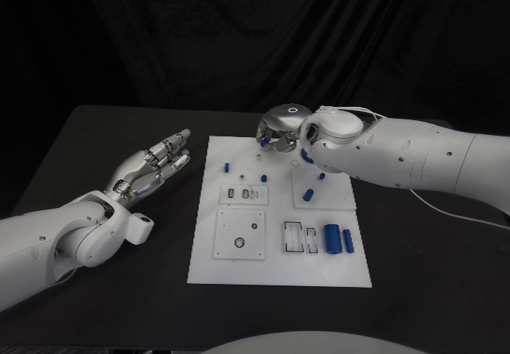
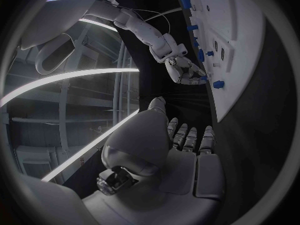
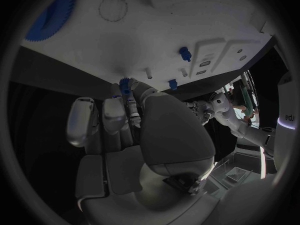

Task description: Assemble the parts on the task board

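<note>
The white task board (image 1: 278,273) lay in the middle of the black surface (image 1: 127,133), with small blue parts scattered over it: one peg (image 1: 226,167) near its eleven o'clock corner, another blue part (image 1: 308,195) at about one o'clock of centre, and two blue cylinders (image 1: 340,239) lying side by side toward four o'clock.

The right hand (image 1: 278,136) hung over the board's far edge, at twelve o'clock. In the right wrist view its fingertips (image 3: 131,102) were drawn together round a small blue part (image 3: 125,86), apparently pinching it just at the board's edge.

The left hand (image 1: 149,171) rested off the board at about nine o'clock, fingers apart and holding nothing.

The step in hand looked like the setting-down of that far-edge part, with most of the assembly not yet done, judging by the loose pieces. The next move would probably call for opening the right hand and leaving the part at the board's far edge.
</note>
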